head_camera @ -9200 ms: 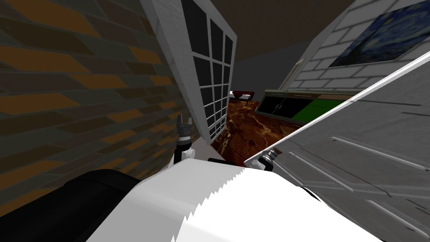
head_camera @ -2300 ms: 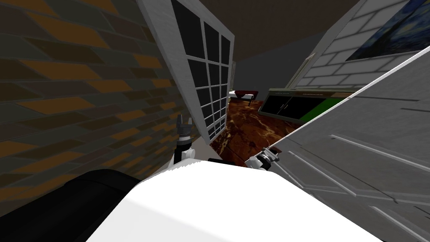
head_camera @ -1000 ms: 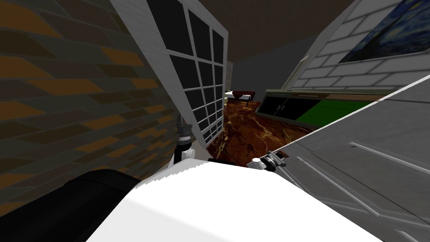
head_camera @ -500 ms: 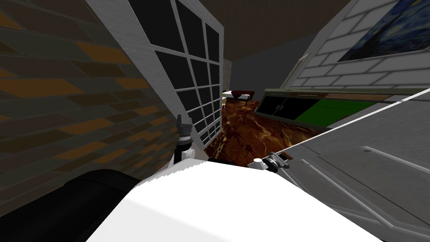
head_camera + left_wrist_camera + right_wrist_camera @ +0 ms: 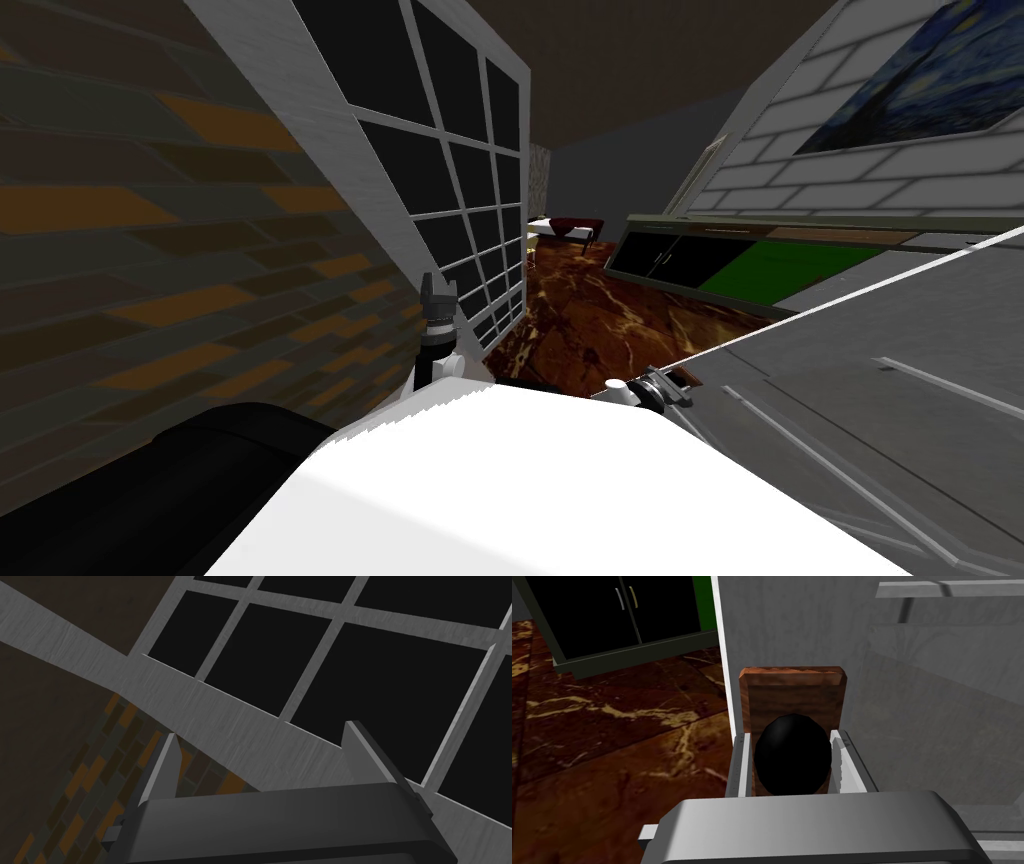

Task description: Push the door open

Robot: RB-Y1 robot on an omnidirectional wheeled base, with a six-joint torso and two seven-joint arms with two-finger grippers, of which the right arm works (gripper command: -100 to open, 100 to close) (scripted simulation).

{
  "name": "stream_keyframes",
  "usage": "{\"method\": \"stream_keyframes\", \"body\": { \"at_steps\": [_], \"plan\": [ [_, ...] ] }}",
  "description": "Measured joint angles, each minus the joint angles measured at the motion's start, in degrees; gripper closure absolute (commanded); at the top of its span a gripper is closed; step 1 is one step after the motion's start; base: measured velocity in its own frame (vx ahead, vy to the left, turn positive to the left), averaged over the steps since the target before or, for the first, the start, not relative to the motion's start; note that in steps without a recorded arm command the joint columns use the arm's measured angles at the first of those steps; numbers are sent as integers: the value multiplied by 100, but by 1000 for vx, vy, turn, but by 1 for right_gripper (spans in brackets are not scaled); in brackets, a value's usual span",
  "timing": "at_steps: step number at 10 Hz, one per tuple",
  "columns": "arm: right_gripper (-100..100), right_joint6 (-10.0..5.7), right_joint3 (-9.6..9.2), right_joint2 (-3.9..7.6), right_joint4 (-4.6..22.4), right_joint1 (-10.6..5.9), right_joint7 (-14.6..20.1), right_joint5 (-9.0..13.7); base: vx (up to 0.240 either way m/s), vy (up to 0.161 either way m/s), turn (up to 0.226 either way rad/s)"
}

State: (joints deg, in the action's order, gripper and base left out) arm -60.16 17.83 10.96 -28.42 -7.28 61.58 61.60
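The grey panelled door (image 5: pixel 880 400) stands swung wide open at my right, its free edge by my chest. In the right wrist view a black round knob (image 5: pixel 792 756) sits on a brown wooden plate (image 5: pixel 792 688) at the door's edge (image 5: pixel 912 701). My right gripper (image 5: pixel 791 743) is shut on this knob, one finger pressing each side. The head view has the same gripper (image 5: pixel 668 383) at the door's edge. My left gripper (image 5: pixel 437 287) is raised beside the brick wall, its fingers (image 5: pixel 167 761) open and holding nothing.
A brick wall (image 5: pixel 150 250) and a white-framed window (image 5: pixel 450 180) run close along my left. Dark red marbled floor (image 5: pixel 600 320) leads ahead through the opening. A low black and green cabinet (image 5: pixel 720 260) lines the right wall. A small dark red table (image 5: pixel 575 225) stands far back.
The door has swung further open to the right, baring more floor and cabinet. I have moved forward; the window looms larger. My right gripper stays shut on the knob.
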Motion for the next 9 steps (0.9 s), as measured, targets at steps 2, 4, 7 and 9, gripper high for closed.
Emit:
{"method": "stream_keyframes", "body": {
  "at_steps": [2,4,7,9],
  "plan": [
    [100,-80,79,95,124,-32,69,75,151,-136,-61],
    [100,-127,159,178,197,-64,96,145,122,-100,-24],
    [100,-105,305,185,75,47,-22,301,158,-106,-64],
    [100,-175,380,238,153,52,25,368,115,-70,-45]
  ]
}}
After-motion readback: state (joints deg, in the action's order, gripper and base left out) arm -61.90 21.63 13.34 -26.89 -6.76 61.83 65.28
